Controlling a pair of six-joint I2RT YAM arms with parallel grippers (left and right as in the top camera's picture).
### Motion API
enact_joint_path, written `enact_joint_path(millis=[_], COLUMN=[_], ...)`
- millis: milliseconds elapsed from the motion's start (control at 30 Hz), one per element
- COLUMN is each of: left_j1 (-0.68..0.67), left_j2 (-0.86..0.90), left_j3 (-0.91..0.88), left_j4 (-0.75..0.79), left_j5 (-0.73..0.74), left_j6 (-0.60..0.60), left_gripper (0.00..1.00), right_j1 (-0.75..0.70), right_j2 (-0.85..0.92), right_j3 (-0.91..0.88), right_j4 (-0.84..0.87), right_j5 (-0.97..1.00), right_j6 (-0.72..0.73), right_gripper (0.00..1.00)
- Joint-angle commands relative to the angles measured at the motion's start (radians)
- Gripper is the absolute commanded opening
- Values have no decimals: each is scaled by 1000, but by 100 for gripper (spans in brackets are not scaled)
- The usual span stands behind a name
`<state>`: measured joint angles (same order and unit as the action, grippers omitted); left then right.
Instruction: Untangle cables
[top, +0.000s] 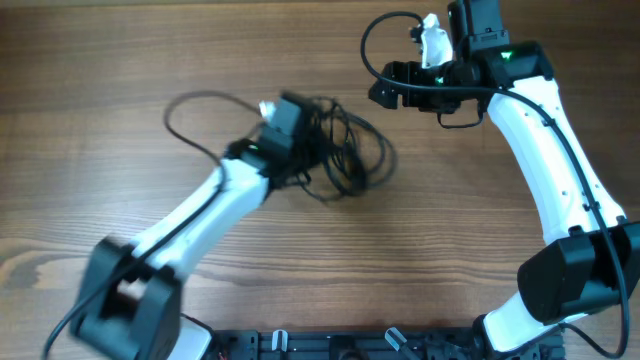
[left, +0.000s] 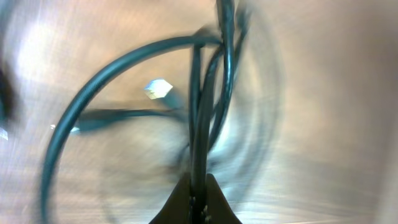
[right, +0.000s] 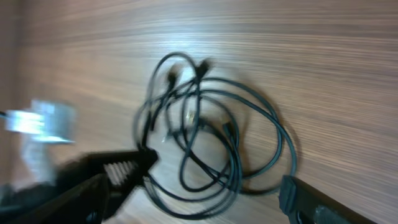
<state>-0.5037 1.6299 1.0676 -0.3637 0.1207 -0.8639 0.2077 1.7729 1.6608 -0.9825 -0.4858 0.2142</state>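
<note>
**A:** Where were the cords, and how far along was the job?

**B:** The thin black rubbery cables (top: 350, 155) lay in one knot of overlapping round loops near the middle of the brown wood-grain table (top: 120, 60). The loop out to the left was the left arm's own cable. No cord looked parted from the others, so I'd judge the untangling barely begun, with all the separating left to do.

**A:** Was either claw on them?

**B:** The left gripper (left: 196, 196) was pinched fully together on a few smooth, glossy strands at the knot's left side. The right gripper (top: 388, 92) stood well apart near the far edge, its fingers spread wide and holding nothing.

**A:** Any ends showing?

**B:** A small pale plug (left: 158, 89), blocky in shape, lay inside one curve. The rest was too blurred to trace.
</note>
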Motion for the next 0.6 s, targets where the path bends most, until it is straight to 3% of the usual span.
enact_joint_path(millis=[0, 133, 300, 433, 567], left_j1=[74, 114, 175, 195, 195], left_j2=[-264, -386, -391, -378, -379], left_j3=[79, 79, 79, 79, 79], left_j4=[66, 69, 69, 101, 159], left_j5=[148, 117, 122, 122, 122], left_j6=[103, 60, -134, -382, -518], left_gripper=[4, 4, 4, 4, 4], right_j1=[31, 55, 82, 118, 188], right_j2=[-12, -26, -98, -108, -88], right_j3=[8, 8, 9, 8, 7], right_j4=[84, 150, 177, 181, 167], right_j5=[-176, -196, -195, -178, -35], right_j6=[36, 78, 76, 117, 188], right_gripper=[86, 84, 84, 85, 85])
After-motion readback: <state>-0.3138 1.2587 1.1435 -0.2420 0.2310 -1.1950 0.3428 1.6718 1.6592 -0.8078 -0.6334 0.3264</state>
